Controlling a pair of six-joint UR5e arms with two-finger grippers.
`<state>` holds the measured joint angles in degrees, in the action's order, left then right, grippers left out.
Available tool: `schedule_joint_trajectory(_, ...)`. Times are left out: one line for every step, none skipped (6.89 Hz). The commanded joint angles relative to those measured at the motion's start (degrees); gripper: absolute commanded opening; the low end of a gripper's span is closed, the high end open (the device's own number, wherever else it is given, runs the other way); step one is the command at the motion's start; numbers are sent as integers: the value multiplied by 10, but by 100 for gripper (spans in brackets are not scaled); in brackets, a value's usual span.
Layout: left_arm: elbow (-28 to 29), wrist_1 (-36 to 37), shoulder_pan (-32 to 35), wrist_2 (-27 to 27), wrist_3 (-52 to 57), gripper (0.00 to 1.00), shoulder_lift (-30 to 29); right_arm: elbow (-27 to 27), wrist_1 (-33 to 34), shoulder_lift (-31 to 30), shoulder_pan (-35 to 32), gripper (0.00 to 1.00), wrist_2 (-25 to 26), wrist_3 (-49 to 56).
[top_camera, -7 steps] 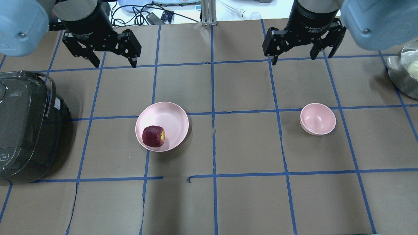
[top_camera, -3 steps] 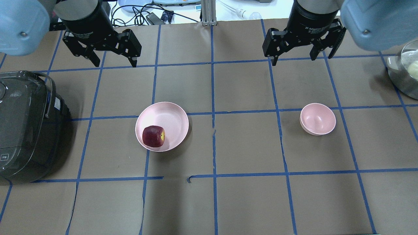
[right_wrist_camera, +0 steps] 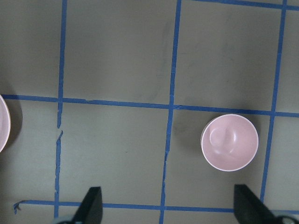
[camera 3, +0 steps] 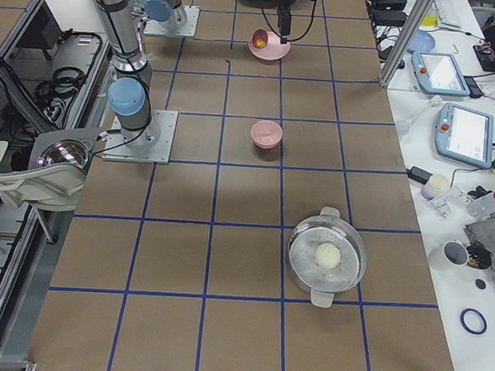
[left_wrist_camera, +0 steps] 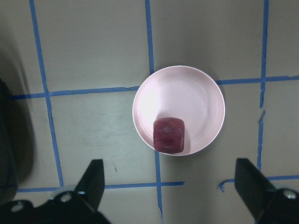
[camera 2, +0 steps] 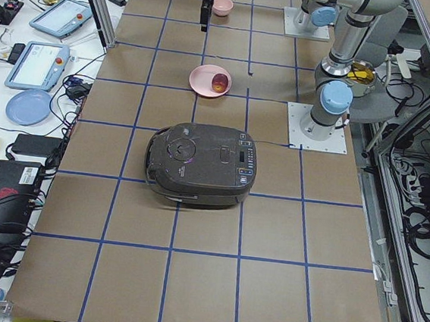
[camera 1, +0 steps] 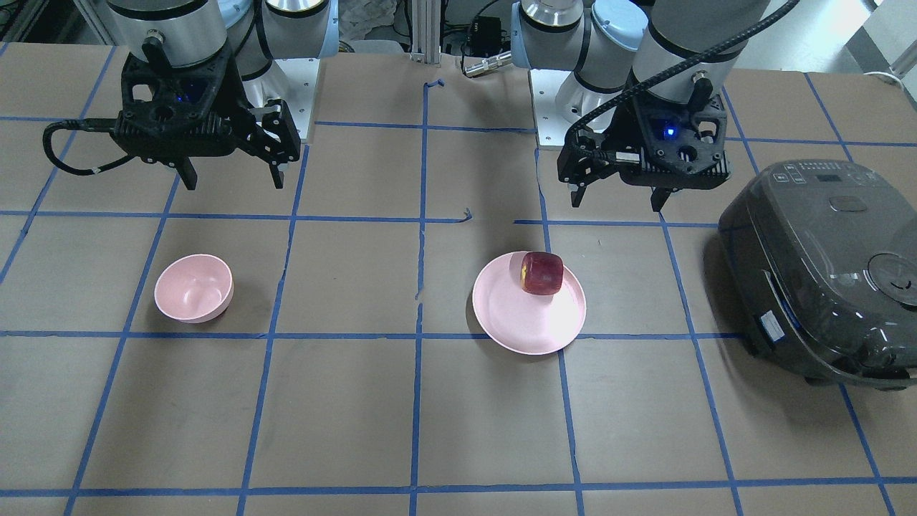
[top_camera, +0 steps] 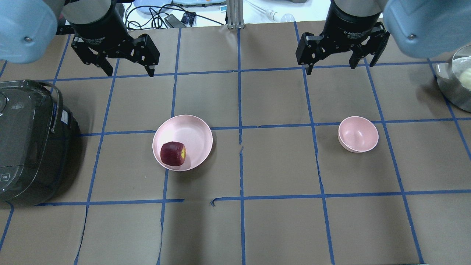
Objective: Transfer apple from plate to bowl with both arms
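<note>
Apple (top_camera: 173,154) near plate (top_camera: 195,127) edge.

The left gripper (top_camera: 130,73) and right gripper (top_camera: 340,67) are held raised near the bench's robot-side edge, jaws spread wide, pointed downward.

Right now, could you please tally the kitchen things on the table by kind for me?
Pink dishes: 2, the plate and the bowl
Apple: 1
Rice cooker: 1
Lidded metal pot: 1
Total: 5
</note>
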<state>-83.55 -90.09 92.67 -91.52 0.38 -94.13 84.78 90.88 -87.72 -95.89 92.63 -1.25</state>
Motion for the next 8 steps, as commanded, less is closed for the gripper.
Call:
schedule_joint_trajectory(-4,0,0,-1,1,100,1,1,1,0,0,100,0,5)
schedule_joint_trajectory(-5,2,0,0,-3,100,-2,2,3,3,3,100,3,9)
schedule_joint_trajectory(-6,0,0,0,-2,100,0,6,-1,6,37,100,-2,10)
schedule_joint_trajectory(-6,2,0,0,-3,100,0,6,-9,11,73,100,-6,19)
schedule_joint_trajectory(-8,2,0,0,-3,100,0,7,-9,17,100,100,1,54)
schedule_joint_trajectory(-10,2,0,0,-6,100,0,8,-9,21,114,100,-4,61)
schedule_joint_trajectory(-10,2,0,0,-8,100,-2,13,-4,29,124,100,-5,76)
schedule_joint_trajectory(-14,0,0,1,-7,100,2,46,10,46,147,100,0,136)
